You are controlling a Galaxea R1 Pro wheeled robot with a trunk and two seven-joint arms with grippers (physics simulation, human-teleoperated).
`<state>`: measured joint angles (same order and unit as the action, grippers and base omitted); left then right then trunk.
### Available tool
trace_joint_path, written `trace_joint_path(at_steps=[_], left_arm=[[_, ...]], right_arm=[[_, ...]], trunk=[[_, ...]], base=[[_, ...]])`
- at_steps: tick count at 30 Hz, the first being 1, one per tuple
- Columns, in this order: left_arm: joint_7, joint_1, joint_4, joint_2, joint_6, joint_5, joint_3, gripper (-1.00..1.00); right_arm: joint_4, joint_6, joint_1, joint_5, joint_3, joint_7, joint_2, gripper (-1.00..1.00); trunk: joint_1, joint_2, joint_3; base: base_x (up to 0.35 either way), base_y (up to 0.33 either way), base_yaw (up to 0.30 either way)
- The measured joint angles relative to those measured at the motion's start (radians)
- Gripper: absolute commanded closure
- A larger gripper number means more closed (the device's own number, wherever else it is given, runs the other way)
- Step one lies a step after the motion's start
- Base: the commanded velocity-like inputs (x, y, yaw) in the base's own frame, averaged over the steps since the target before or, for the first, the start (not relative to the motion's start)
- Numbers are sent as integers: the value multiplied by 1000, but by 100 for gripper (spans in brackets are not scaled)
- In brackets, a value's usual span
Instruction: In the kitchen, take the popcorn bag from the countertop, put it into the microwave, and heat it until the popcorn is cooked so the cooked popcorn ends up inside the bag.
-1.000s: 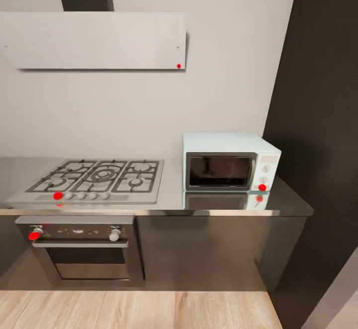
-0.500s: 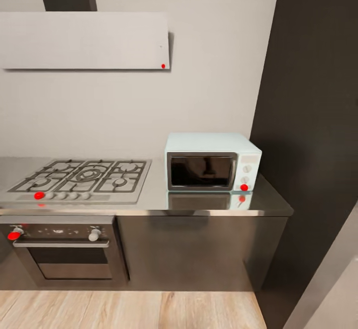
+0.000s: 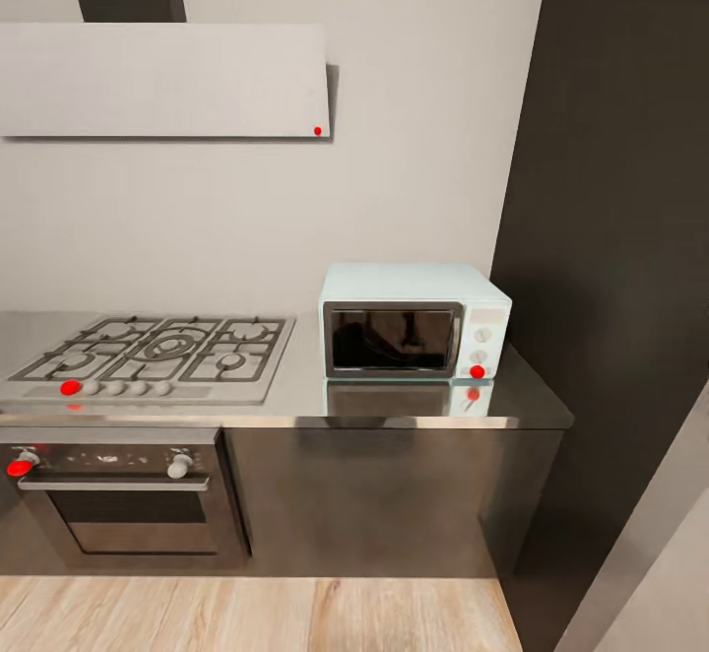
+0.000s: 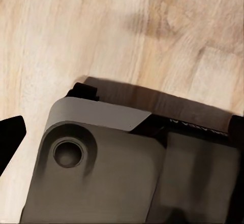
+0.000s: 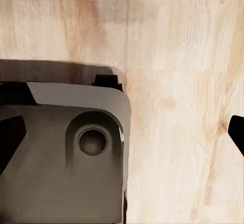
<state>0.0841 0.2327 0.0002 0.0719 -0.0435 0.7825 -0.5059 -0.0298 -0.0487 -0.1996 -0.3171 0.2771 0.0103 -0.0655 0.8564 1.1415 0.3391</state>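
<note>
The pale blue-white microwave stands on the right end of the grey countertop, its dark glass door closed and a red dot by its lower knob. The popcorn bag and the popcorn are out of view. In the left wrist view my left gripper hangs over the wooden floor and my own grey base, one dark fingertip at the picture's edge. My right gripper hangs the same way, its fingertips far apart at both edges, nothing between them.
A steel gas hob lies left of the microwave, with a built-in oven below it and a hood above. A tall dark cabinet closes off the right. Light wooden floor runs before the counter.
The whole head picture has slid left, so the camera has moved rightward; the microwave now sits nearer the picture's middle. Nothing on the counter has moved.
</note>
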Motion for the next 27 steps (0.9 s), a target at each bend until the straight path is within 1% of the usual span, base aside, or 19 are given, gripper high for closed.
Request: trace_joint_path(at_steps=[2,3,4,5,6,7,8,9,10,13,14,17,19,20,21,22,25,26,27], left_arm=[[-5,0,0,-4,0,45,-1,-100],[-6,0,0,-3,0,51,-1,-100],[-6,0,0,-3,0,52,-1,-100],[-6,0,0,-3,0,52,-2,-100],[-7,0,0,-3,0,53,-2,-100],[-7,0,0,-3,0,53,-2,-100],[-7,0,0,-3,0,53,-2,-100],[-6,0,0,-3,0,53,-2,-100],[-6,0,0,-3,-1,53,-2,-100],[-7,0,-1,-3,-2,51,-2,-100],[-7,0,-1,-3,-2,48,-2,-100],[-7,0,-3,-3,-3,40,-3,-100],[-7,0,-3,-3,-3,38,-4,-100],[-7,0,-3,-4,-3,37,-5,-100],[-7,0,-4,-4,-3,37,-5,-100],[-7,0,-4,-4,-3,37,-5,-100],[-7,0,-4,-5,-3,36,-6,-100],[-7,0,-4,-5,-3,35,-6,-100],[-7,0,-4,-5,-3,35,-6,-100]], right_arm=[[6,6,0,-7,-5,2,56,-100],[50,8,-2,-9,-11,4,75,-100],[97,10,-2,-9,-21,6,83,-100],[182,19,-3,-7,-46,12,92,-100],[268,49,-4,-3,-86,16,97,-100],[341,98,-3,1,-128,20,100,-100],[420,162,-3,5,-154,27,102,-100],[485,208,-3,7,-166,35,103,-100],[595,281,-4,10,-175,49,104,-100],[946,546,-3,19,-181,120,104,-100],[1034,607,-3,24,-181,143,104,-100],[1292,762,-3,48,-183,190,102,-100],[1435,834,-1,55,-183,197,100,-100],[1476,864,0,56,-184,199,100,-100],[1510,914,-15,57,-184,200,100,-100],[1525,955,-53,57,-184,201,100,-100],[1550,1070,-214,58,-178,202,99,-100],[1555,1092,-282,58,-174,201,98,-100],[1556,1093,-308,58,-172,200,97,-100]], trunk=[[0,0,0],[0,0,0],[0,0,0],[0,0,0],[0,0,0],[0,0,0],[0,0,0],[0,0,0],[0,0,0],[0,0,0],[0,0,0],[0,0,0],[0,0,0],[0,0,0],[0,0,0],[0,0,0],[0,0,0],[0,0,0],[0,0,0]], base=[[0,0,0],[0,0,0],[0,0,0],[0,0,0],[0,0,0],[0,0,0],[0,0,0],[0,0,0],[0,0,0],[0,0,0],[0,0,0],[0,0,0],[0,0,0],[0,0,0],[0,0,0],[0,0,0],[0,0,0],[0,0,0],[0,0,0]])
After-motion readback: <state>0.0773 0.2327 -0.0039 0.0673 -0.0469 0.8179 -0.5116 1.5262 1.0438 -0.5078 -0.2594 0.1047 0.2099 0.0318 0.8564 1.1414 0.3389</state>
